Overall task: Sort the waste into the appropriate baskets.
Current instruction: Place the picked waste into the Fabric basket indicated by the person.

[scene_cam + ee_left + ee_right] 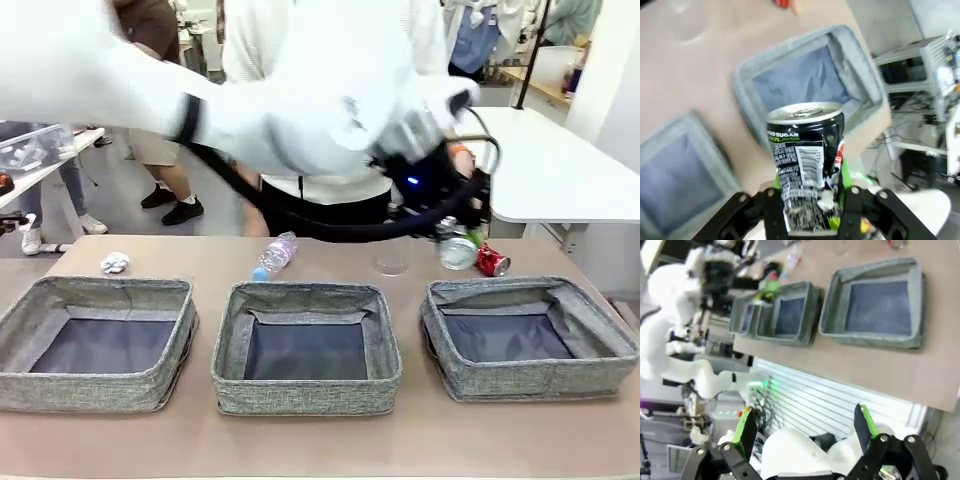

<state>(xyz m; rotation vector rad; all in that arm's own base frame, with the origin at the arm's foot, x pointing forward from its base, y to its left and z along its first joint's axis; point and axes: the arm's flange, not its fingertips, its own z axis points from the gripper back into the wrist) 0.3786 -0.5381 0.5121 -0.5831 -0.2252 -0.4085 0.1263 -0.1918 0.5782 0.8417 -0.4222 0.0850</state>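
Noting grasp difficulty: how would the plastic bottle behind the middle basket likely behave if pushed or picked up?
The bottle lies on its side, so a sideways push would probably roll it. It looks clear and empty, so likely light, and its walls may dent when squeezed.

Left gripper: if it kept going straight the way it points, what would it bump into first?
Probably the right basket, lining or near wall, with the can in the left gripper touching first. Depth is unclear.

Front camera low across the table (320, 440); left wrist above it, right wrist beyond its edge; bins (306, 345) shared.
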